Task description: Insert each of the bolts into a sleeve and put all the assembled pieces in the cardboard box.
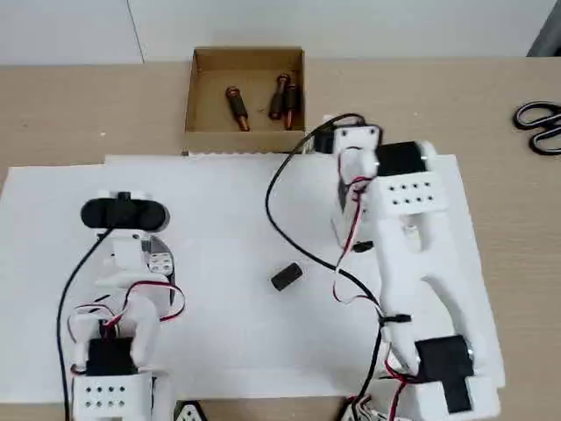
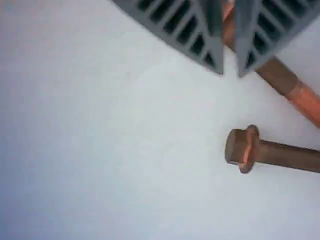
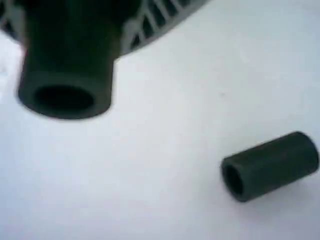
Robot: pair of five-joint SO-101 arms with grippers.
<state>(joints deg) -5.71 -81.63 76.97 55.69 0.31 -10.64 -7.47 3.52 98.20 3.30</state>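
Observation:
In the left wrist view my left gripper [image 2: 231, 69] is empty and nearly shut above a copper bolt [image 2: 285, 82] that slants out past its grey fingertips [image 2: 216, 56]. A second copper bolt [image 2: 270, 152] lies on the white paper beside it, head towards the gripper. My right gripper [image 1: 347, 226] is shut on a black sleeve [image 3: 65, 70], whose open end faces the wrist camera. Another black sleeve [image 3: 270, 165] lies loose on the paper, seen in the high view as the sleeve [image 1: 287, 275] between the two arms. The cardboard box [image 1: 200, 98] at the back holds three assembled pieces [image 1: 237, 108].
A white paper sheet [image 1: 228, 333] covers the table in front of the box. Scissors [image 1: 539, 125] lie at the far right on the bare wood. The right arm's black cable [image 1: 273, 197] loops over the paper near the box.

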